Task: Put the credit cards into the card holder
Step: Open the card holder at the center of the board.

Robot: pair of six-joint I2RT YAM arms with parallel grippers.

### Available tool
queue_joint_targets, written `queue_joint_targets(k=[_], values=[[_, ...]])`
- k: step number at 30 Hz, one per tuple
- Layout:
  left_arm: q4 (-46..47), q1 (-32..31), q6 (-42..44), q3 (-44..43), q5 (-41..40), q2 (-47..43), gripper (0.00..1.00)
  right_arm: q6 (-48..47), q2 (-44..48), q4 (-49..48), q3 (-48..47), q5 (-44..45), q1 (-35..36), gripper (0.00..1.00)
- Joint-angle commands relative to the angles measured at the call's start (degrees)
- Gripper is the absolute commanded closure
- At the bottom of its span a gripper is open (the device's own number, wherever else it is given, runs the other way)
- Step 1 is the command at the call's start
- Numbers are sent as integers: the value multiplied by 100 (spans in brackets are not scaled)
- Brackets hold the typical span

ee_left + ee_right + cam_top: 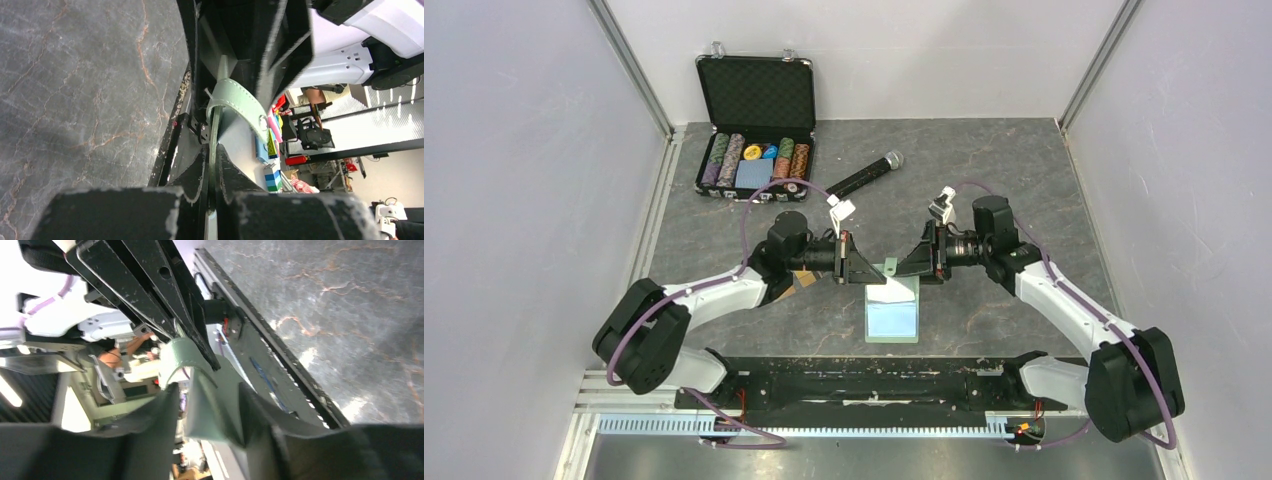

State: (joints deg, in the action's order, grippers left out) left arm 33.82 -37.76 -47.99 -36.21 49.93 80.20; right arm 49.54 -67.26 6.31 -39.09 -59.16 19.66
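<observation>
One microphone, chip case — behind card holder.

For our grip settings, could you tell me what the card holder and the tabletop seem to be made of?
Card holder: looks like matte sage-green leather or faux leather; stitched edges, bending strap. Tabletop: grey veined stone look, faintly glossy, possibly laminate.

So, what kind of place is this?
Probably a robot lab test cell: a left arm and a right arm bolted at the edge of a table, plain white walls on metal framing, and props such as a chip case and a microphone.
</observation>
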Motion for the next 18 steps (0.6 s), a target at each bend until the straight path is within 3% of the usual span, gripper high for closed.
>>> queue_joint_targets(k=[1, 4, 8, 15, 18], values=[[-551, -4, 160, -252, -59, -302, 97, -1114, 17, 906, -642, 302, -19, 41], [-1393, -4, 552, -415, -149, -505, 98, -1981, -24, 1800, -1024, 527, -50, 25], [-2099, -4, 841, -627, 29, -644, 98, -2667, 28, 2183, -1188, 450, -50, 15], [-2278, -4, 849, -835, 633, -598, 98, -3408, 3, 2398, -1197, -181, -46, 15], [-2289, -6, 819, -886, 753, -586, 98, -3573, -30, 2386, -1173, -442, -27, 24]])
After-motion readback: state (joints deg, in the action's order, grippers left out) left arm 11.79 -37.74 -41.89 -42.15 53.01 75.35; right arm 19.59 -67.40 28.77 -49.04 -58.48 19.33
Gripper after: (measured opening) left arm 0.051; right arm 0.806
